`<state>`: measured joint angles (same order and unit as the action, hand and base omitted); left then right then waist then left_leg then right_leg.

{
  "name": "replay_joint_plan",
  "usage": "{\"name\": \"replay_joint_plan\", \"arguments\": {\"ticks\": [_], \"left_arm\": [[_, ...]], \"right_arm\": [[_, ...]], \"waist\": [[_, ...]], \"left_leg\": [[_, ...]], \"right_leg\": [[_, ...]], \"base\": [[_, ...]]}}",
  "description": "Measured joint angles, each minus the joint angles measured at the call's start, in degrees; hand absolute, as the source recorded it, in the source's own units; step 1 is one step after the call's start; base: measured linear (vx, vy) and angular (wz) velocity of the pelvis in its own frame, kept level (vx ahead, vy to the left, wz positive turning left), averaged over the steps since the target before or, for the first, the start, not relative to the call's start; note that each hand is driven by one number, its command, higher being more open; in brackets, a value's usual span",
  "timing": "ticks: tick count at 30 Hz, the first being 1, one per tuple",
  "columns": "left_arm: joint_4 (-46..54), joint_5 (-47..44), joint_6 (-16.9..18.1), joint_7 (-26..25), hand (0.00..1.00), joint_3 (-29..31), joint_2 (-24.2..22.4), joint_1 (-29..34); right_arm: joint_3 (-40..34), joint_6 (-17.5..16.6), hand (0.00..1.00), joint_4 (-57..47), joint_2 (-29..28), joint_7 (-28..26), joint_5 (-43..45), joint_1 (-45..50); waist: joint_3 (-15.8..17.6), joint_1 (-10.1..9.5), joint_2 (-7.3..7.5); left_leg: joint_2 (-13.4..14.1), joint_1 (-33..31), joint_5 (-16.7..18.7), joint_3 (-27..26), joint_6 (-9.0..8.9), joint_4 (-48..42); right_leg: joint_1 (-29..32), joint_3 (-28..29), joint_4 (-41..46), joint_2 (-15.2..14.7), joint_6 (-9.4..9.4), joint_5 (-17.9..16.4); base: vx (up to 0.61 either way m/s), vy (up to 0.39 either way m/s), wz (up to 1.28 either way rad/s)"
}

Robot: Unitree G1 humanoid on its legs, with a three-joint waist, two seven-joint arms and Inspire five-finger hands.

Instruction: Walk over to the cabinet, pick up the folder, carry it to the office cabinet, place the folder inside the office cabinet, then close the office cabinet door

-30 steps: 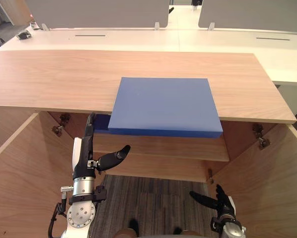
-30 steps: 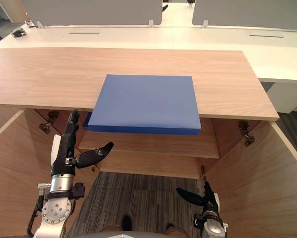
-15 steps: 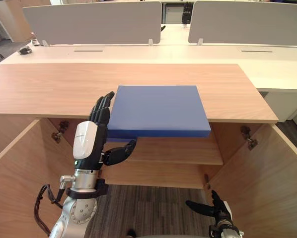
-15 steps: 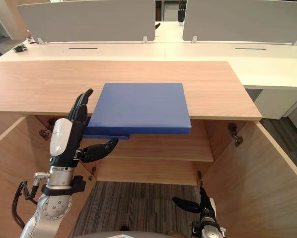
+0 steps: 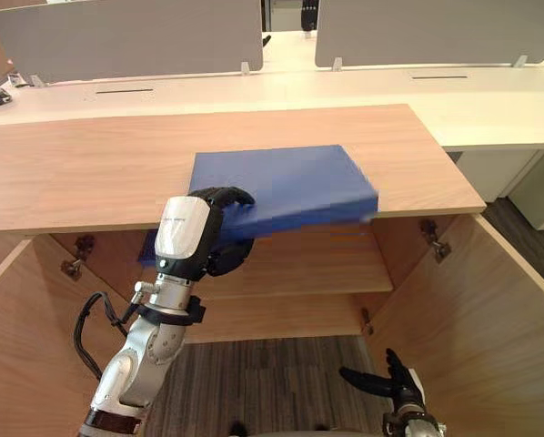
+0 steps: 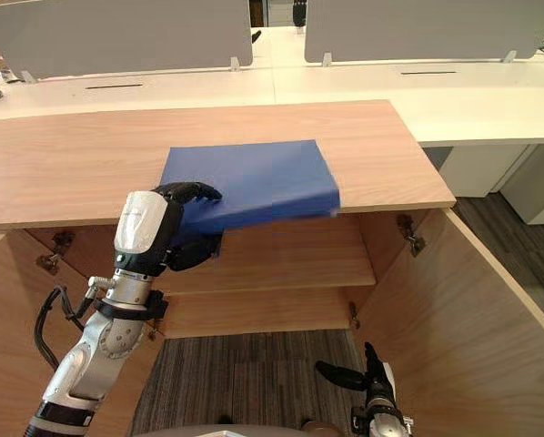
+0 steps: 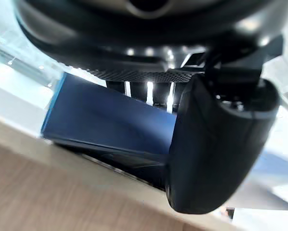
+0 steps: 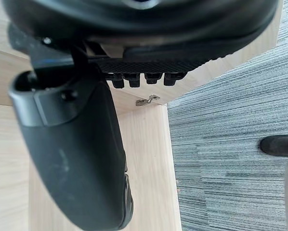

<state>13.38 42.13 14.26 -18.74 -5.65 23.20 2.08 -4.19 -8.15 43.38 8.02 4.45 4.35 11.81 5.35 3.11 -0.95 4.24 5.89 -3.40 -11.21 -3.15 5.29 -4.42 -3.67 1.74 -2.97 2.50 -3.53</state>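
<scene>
The blue folder (image 5: 286, 182) lies on the wooden top (image 5: 81, 168) of the cabinet, at about the middle of the head views. Its far part rests on the wood and its near edge sticks out past the top's front edge. It sits slightly askew, with the near-right corner pointing toward 4 o'clock. Whether that corner is raised off the wood cannot be told.

The left hand (image 5: 199, 238) is clenched on the folder at its 7 o'clock corner. Its dark fingers (image 5: 225, 195) curl over the blue upper face and the thumb closes in from below. In the left wrist view the thumb (image 7: 216, 149) presses up beneath the folder's underside, just past the edge of the top.

The right hand (image 5: 397, 384) hangs low at 5 o'clock, well apart from the folder, above the grey carpet (image 5: 272, 382). Its fingers are straight and spread, and it grasps nothing.

Below the top the cabinet stands open. One door (image 5: 477, 319) swings out toward 4 o'clock and the other (image 5: 17, 337) toward 8 o'clock. Between them a wooden shelf (image 5: 299, 264) with another blue item at its left end runs across the inside, right under the overhanging folder. A metal hinge (image 5: 433, 239) shows at the right inner wall.

Beyond the cabinet, at 12 o'clock, runs a long white bench (image 5: 208, 86) with grey partition screens (image 5: 117, 36) standing along it.
</scene>
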Motion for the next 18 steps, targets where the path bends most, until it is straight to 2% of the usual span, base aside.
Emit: {"name": "replay_joint_plan", "arguments": {"ticks": [6, 9, 11, 13, 18], "left_arm": [[2.7, -2.26, 1.0, 1.47, 0.0, -0.78, -2.36, 2.09], [7.4, -4.08, 1.18, 3.55, 0.0, -1.97, -4.25, 5.7], [10.28, -6.52, 2.49, 5.3, 0.0, -3.39, -5.39, 8.18], [12.33, -10.62, 3.98, 7.09, 0.0, -4.67, -6.47, 10.06], [16.9, -21.3, 4.69, 9.36, 0.0, -4.76, -8.32, 13.27]], "right_arm": [[-0.14, 0.02, 1.0, -3.08, -0.16, 0.04, 0.45, 0.15], [-0.67, 0.02, 1.0, -9.74, -1.05, 0.2, 2.33, 0.26], [-1.65, -0.05, 1.0, -15.54, -1.91, 0.25, 4.86, 0.29], [-2.52, -0.91, 1.0, -21.68, -2.72, 0.26, 7.35, 0.31], [-3.22, -2.35, 1.0, -38.92, -4.2, -0.5, 12.99, 2.79]], "waist": [[-0.05, 0.19, 0.1], [-0.05, 0.33, 0.1], [-0.05, 0.29, 0.1], [-0.05, 0.15, 0.1], [-0.05, -0.2, 0.1]], "left_leg": [[-0.33, -0.42, 0.43, -0.53, 0.09, -0.25], [-0.32, -0.46, 0.47, -0.52, 0.12, -0.26], [-0.27, -0.47, 0.67, -0.48, 0.15, -0.25], [-0.27, -0.46, 0.83, -0.46, 0.18, -0.25], [-0.32, -0.44, 0.95, -0.53, 0.26, -0.26]], "right_leg": [[0.17, 0.78, -0.8, -0.17, 0.24, 0.45], [0.26, 1.34, -0.78, -0.15, 0.31, 0.52], [0.28, 1.32, -0.78, -0.1, 0.32, 0.53], [0.28, 1.33, -0.77, -0.1, 0.38, 0.56], [0.35, 1.53, -0.77, -0.13, 0.48, 0.63]], "base": [[0.05, 0.008, -0.08], [0.03, -0.009, -0.09], [0.0, 0.0, 0.0], [0.0, 0.0, 0.0], [0.0, 0.0, 0.0]]}}
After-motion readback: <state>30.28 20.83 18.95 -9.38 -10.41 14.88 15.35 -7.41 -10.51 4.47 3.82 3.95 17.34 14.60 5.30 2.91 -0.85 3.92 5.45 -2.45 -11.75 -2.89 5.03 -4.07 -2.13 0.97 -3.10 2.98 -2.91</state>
